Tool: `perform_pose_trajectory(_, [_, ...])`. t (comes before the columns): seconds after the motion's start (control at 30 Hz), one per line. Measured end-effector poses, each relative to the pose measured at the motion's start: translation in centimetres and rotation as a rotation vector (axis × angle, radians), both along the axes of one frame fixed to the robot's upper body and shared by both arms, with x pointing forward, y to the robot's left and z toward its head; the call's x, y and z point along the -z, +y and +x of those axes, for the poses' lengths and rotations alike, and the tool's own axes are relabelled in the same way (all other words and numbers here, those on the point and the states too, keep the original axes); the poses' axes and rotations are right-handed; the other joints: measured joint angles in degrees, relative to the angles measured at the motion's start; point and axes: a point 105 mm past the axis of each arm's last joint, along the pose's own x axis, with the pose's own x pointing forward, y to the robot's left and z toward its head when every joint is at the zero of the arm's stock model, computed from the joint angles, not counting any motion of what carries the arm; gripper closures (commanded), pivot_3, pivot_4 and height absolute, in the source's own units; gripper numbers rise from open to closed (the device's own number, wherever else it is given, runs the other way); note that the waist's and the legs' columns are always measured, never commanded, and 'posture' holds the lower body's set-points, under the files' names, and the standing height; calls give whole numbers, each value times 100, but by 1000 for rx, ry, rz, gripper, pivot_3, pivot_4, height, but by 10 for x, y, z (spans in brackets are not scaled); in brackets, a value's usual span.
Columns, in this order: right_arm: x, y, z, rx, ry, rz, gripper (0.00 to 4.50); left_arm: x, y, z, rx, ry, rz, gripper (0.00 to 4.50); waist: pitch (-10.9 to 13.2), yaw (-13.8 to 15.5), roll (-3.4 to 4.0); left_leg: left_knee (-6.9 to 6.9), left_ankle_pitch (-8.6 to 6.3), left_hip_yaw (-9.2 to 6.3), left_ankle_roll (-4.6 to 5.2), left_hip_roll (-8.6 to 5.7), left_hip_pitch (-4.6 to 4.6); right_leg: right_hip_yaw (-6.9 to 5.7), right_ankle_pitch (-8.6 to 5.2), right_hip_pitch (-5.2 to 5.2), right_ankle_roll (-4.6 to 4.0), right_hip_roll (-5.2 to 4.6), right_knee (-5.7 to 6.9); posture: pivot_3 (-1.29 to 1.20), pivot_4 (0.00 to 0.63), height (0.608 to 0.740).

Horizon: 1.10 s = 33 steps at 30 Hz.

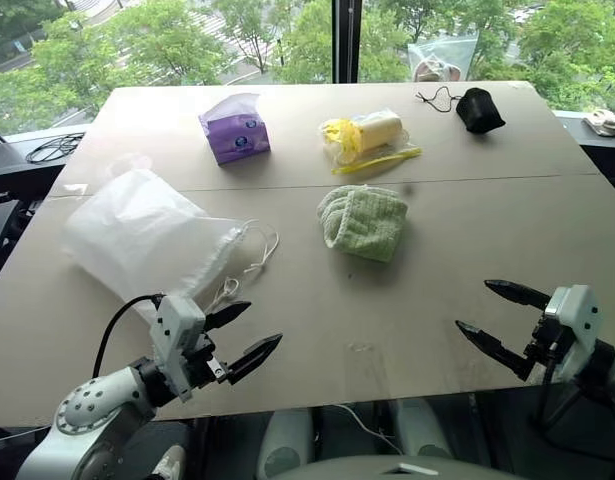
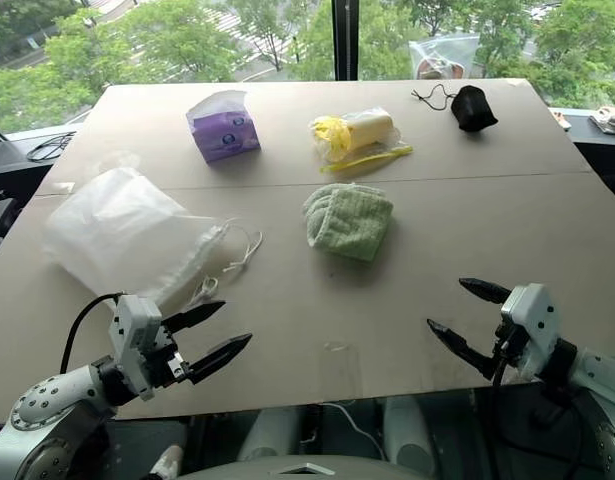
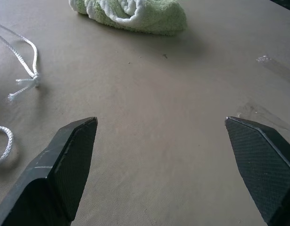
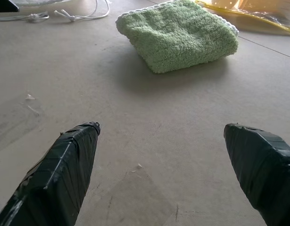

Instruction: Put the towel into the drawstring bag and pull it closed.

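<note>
Table point(image 1: 407, 330): flat tan board. Drawstring bag point(image 1: 137, 235), thin translucent white fabric, crumpled, at 9 o'clock of centre; mouth and white cords point(image 1: 252, 255) face 3 o'clock. Towel point(image 1: 364, 221), pale green ribbed terry, folded, at centre, well apart from the bag, long axis about 10-to-4. It lies at 11 o'clock of the right gripper point(image 1: 487, 310), 1 o'clock of the left gripper point(image 1: 252, 335); neither clearly nearer. Both spread wide, empty.
</note>
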Motion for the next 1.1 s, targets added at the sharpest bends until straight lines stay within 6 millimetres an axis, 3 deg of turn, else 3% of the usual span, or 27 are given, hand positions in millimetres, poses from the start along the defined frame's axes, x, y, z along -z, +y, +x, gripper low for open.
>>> perform_pose_trajectory(0.1, [-5, 5, 3, -32, -35, 4, 0, -4, 4, 12, -90, -61, 20, 23, 2, 4, 3, -11, 11, 3, 20, -4, -9, 4, 0, -3, 0, 8, -12, 0, 150, 740])
perform_pose_trajectory(0.17, [-19, 23, 6, -125, -114, 19, 0, -21, 9, 34, -226, -185, 36, 23, 1, 23, -6, -10, 15, -2, 26, -5, -12, 0, 1, -2, 0, 22, -8, 0, 150, 740])
perform_pose_trajectory(0.23, [-33, 42, 2, -236, -175, 37, 0, -34, 23, 48, -387, -313, 167, 23, -2, 32, -10, -11, 15, 0, 26, -7, 2, 4, 1, 11, 0, 35, -8, 0, 150, 740])
perform_pose_trajectory(0.33, [-36, 52, -2, -318, -178, 39, 0, -36, 45, 52, -566, -405, 443, 23, -3, 48, -14, -24, 13, 7, 27, -7, 13, 8, 0, 21, 1, 36, -23, 0, 150, 740])
perform_pose_trajectory(0.53, [-29, 53, -2, -343, -160, 43, 0, -36, 64, 49, -710, -493, 736, 23, -5, 125, -20, -25, 6, 4, 23, -5, 15, 0, 0, 26, 0, 7, -35, 0, 150, 740])
perform_pose_trajectory(0.63, [-27, 52, -3, -345, -162, 36, 0, -34, 70, 52, -740, -498, 784, 23, -6, 118, -19, -25, 5, 3, 22, -3, 19, -1, 0, 29, 0, 5, -34, 0, 150, 740])
perform_pose_trajectory(0.8, [-23, 52, -4, -340, -146, 39, 0, -12, 68, 54, -719, -427, 780, 23, -5, 107, -20, -31, 6, 4, 24, -2, 23, 1, 1, 30, 0, 4, -34, 0, 150, 740])
perform_pose_trajectory(1.1, [-22, 54, -7, -341, -137, 42, 0, -2, 71, 57, -713, -391, 785, 23, -6, 108, -20, -31, 6, 5, 25, -2, 26, 0, 1, 31, 0, 2, -33, 0, 150, 740])
